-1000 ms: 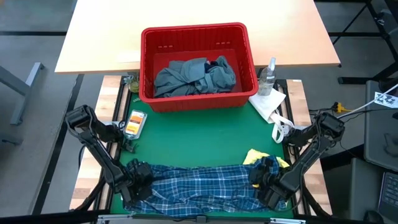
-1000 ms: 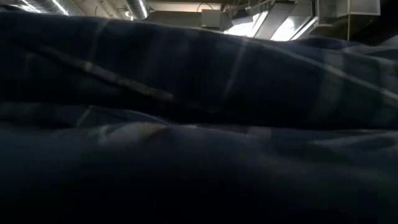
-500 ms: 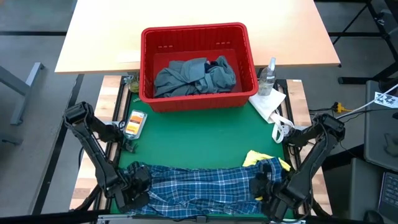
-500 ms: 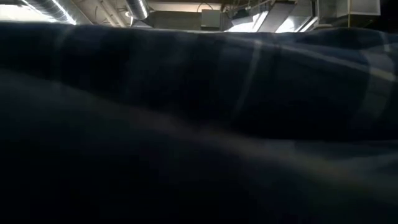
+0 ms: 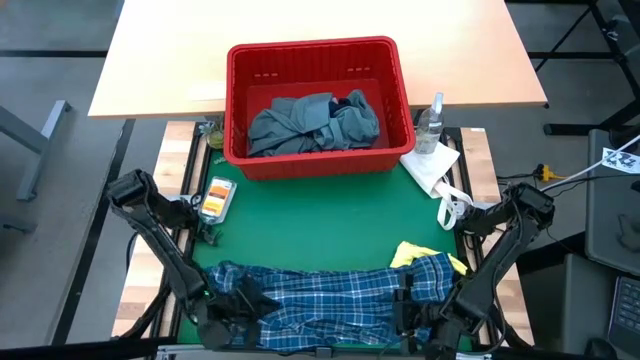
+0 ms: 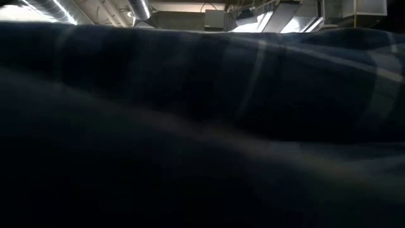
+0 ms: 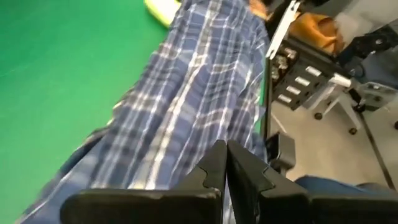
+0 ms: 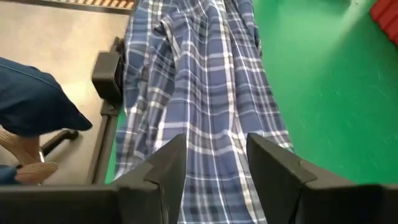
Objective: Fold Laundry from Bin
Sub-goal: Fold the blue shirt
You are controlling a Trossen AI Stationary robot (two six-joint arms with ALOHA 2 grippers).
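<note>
While its fingers meet tip to tip at the near-left end of the plaid shirt (image 5: 330, 298), whether with cloth pinched between them the left wrist view does not settle, the left gripper (image 7: 226, 163) sits low at the mat's near edge, and the right gripper (image 8: 216, 155) stands at the shirt's near-right end with its jaws apart over the fabric, gripping nothing that shows. The shirt lies stretched left to right along the near side of the green mat (image 5: 330, 220), rumpled rather than flat, and it blocks the low view almost entirely. Doing this step well likely means the right gripper taking its own corner before either arm lifts, then both drawing the cloth taut and level so it spreads without twisting. A small yellow garment (image 5: 412, 252) lies touching the shirt's far-right end. At the mat's far edge the red bin (image 5: 317, 58) holds a grey-blue garment (image 5: 300, 120) bunched beside a dark navy one (image 5: 355, 100). A spray bottle (image 5: 431, 122) and a white cloth item with straps sit right of the bin. Beyond the near edge, a person's blue sleeve or trouser leg (image 8: 31, 99) shows above a bare floor.
</note>
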